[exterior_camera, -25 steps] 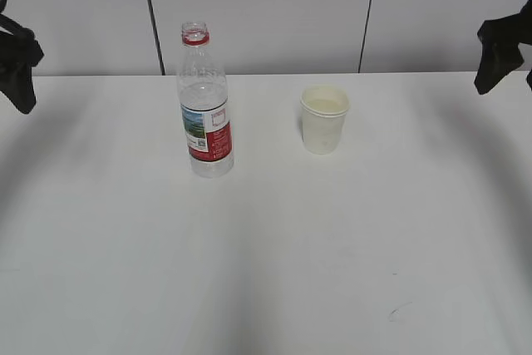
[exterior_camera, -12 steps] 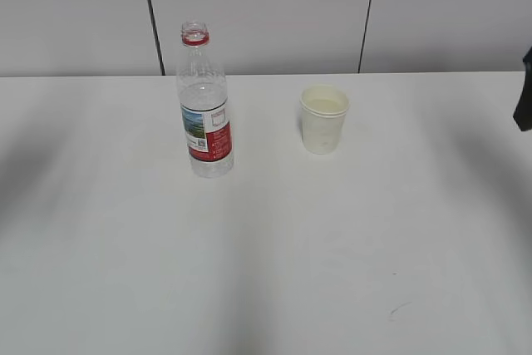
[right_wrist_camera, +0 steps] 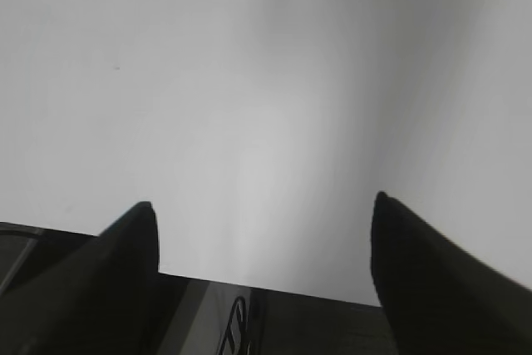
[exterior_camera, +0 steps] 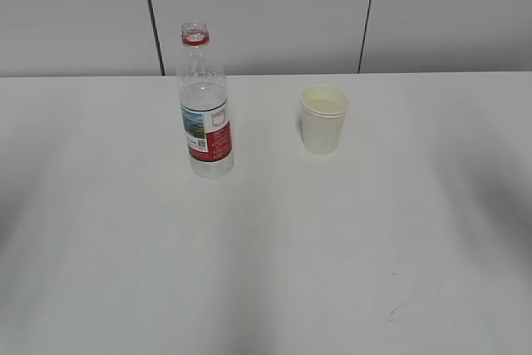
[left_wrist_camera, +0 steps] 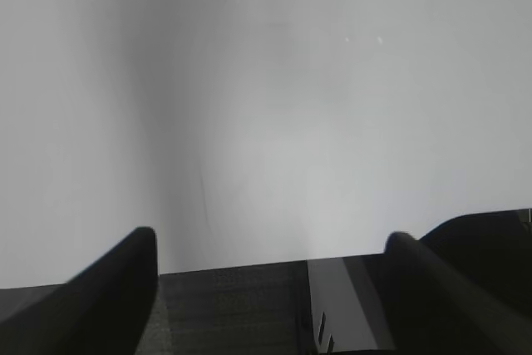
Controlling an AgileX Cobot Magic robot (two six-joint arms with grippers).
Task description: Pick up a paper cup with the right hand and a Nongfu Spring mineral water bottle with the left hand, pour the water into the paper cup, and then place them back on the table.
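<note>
A ribbed clear plastic bottle (exterior_camera: 204, 106), uncapped, with red neck ring and red-white landscape label (print unreadable), stands left of a tapered cream paper cup (exterior_camera: 323, 119) on the smooth white surface (exterior_camera: 274, 255), while both jaws gape wide, holding nothing.

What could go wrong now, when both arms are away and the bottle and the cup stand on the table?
1. The Nongfu Spring mineral water bottle stands tall, narrow and uncapped; a sideways bump could tip it and spill water.
2. The paper cup looks light; a misaligned right gripper might push it away or crush its rim.
3. The left gripper and the right gripper are open over bare table, with neither object in the wrist views, so each approach starts without a close view.
</note>
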